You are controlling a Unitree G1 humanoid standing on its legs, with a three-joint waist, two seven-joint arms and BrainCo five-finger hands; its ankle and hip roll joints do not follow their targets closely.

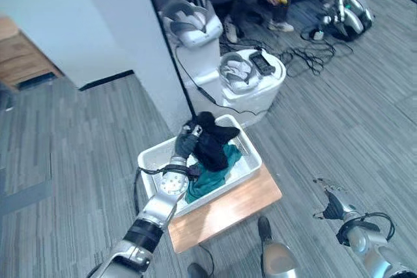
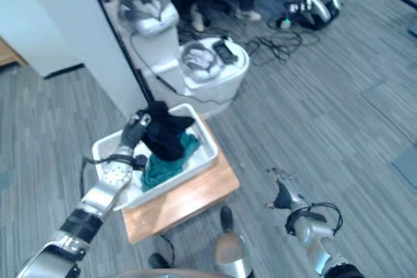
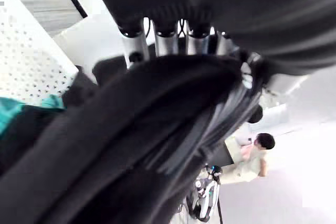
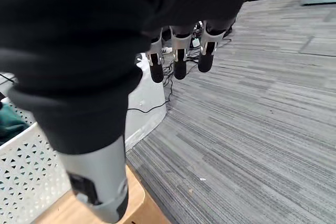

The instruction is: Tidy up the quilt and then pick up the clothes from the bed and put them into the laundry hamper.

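Inside white hamper [image 1: 151,158]: black garment [image 1: 212,142], teal cloth [image 1: 210,180].

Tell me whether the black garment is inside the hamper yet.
Partly in: the black garment sits atop teal clothing in the white hamper, left robot hand on it.

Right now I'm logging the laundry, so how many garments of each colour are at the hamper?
Black garment, held over the white hamper by the left robot hand: 1
Teal garment, lying in it: 1
Total: 2
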